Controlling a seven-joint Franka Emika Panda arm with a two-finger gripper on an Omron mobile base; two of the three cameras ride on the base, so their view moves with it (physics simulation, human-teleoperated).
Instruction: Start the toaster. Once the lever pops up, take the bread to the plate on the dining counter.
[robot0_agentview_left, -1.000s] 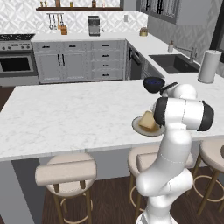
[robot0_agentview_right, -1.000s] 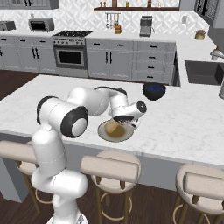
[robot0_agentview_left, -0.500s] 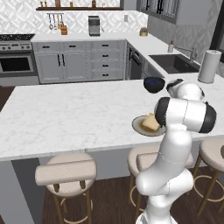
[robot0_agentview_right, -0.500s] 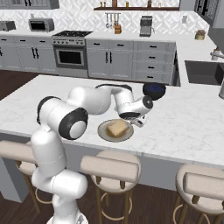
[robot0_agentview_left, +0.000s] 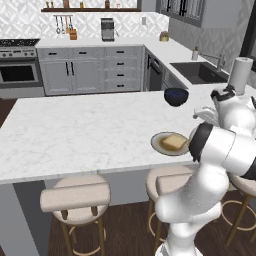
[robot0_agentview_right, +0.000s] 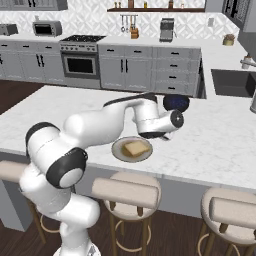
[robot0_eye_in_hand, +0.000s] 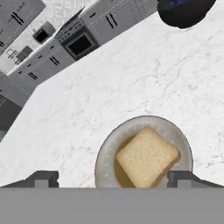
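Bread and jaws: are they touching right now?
Apart. In the hand view the bread lies flat on the plate, with the open jaws standing wide to either side, clear of it.

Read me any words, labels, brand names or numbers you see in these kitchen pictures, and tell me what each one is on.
There is no readable text in any view.
The bread, the plate, the dark blue bowl and the dining counter are unmarked.
The oven and the microwave are too small and blurred to show any lettering.
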